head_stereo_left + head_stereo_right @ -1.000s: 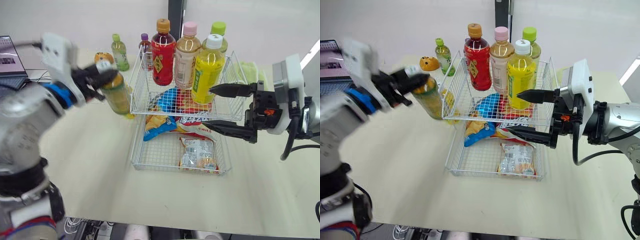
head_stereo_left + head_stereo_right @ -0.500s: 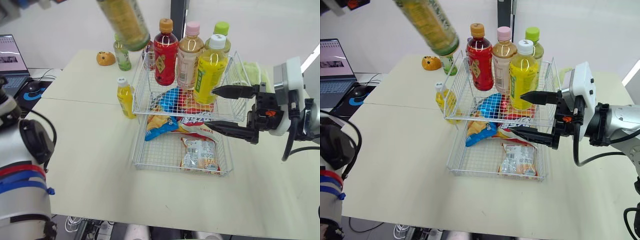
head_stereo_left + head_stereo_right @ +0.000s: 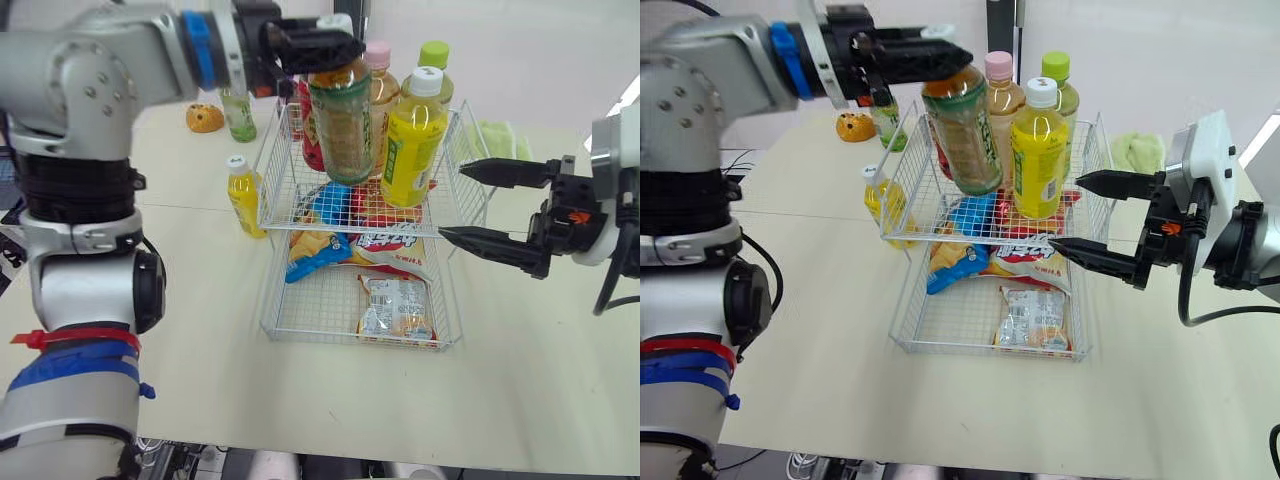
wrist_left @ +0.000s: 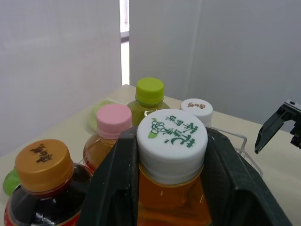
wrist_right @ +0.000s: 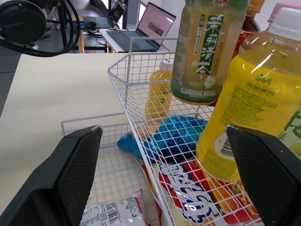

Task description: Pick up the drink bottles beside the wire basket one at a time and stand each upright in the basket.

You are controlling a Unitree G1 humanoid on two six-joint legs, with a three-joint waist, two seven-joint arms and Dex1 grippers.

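Your left claw grips the tea bottle by its cap. The bottle hangs almost upright over the wire basket's left-centre part. Your right claw is open.

An amber tea bottle wears a green label and a white cap printed in green. Also pictured: a yellow bottle capped white, a pink-capped bottle, a lime-capped bottle, a white wire basket, a cream counter.
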